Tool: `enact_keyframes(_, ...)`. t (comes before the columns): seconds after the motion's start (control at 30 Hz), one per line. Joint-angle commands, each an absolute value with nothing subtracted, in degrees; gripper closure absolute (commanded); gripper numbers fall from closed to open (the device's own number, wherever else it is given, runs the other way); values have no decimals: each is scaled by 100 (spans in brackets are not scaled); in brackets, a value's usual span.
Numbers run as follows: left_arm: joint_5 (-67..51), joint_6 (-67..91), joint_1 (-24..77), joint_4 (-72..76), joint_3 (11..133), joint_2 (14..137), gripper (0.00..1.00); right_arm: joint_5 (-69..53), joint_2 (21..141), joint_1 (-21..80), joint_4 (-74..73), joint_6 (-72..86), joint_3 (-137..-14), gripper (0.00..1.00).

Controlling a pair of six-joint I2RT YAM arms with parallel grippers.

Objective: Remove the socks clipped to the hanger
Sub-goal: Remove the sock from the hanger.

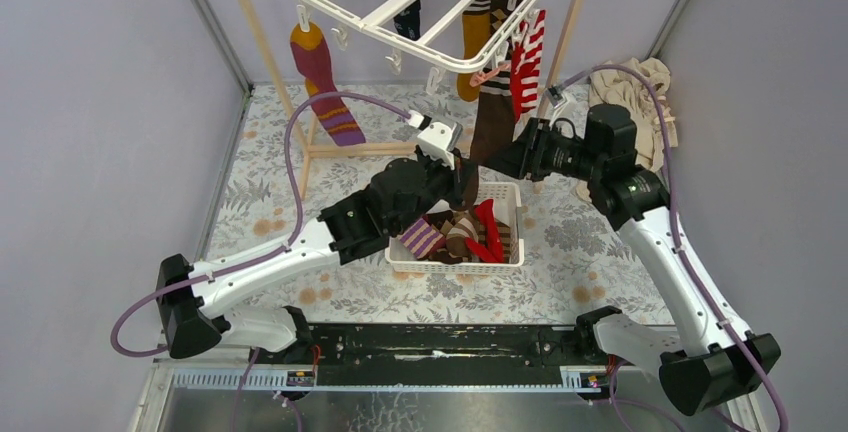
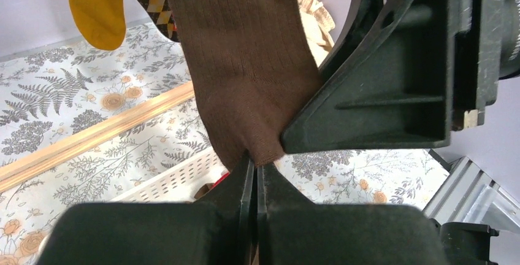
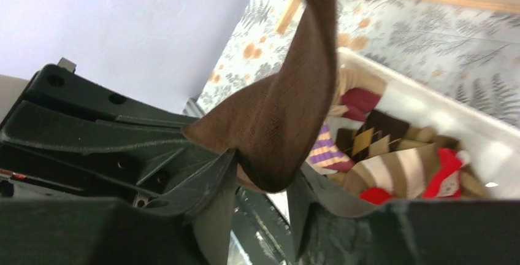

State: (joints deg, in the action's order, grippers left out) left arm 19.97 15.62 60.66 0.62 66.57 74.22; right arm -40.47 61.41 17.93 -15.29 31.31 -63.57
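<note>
Brown sock (image 1: 492, 132), long axis vertical, tip down

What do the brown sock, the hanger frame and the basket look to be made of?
Brown sock: ribbed knit fabric, matte; fine vertical ribs show. Hanger: smooth white plastic, probably; moulded bars, slight sheen. Basket: white plastic too, it seems; perforated moulded wall.

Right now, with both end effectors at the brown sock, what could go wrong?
The left end effector pinches only the foot of the brown sock, so a pull may slip off. The sock looks still clipped to the hanger; tugging could swing it. The right end effector, open around the sock, sits very close to the left: collision risk.
</note>
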Motion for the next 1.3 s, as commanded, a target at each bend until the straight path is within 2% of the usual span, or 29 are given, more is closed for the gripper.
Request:
enact_keyframes(0.0,2099,1415,6000,141,6866,7433,100,-3142,6147,1767,-2253,2335,-7181,54)
enact_keyframes(0.33,1936,1415,5770,158,6830,7426,100,-1795,6521,1767,-2503,1682,-8430,43)
enact_keyframes(0.53,1868,1405,5692,149,6826,7375,100,-1464,6765,1767,-1865,1500,-8786,35)
enact_keyframes(0.87,1796,1395,5634,118,6844,7331,100,-1417,7219,1770,-605,1729,-8995,35)
enact_keyframes(1.27,1705,1422,5577,149,6837,7338,100,-1605,7641,1780,-144,1895,-9410,37)
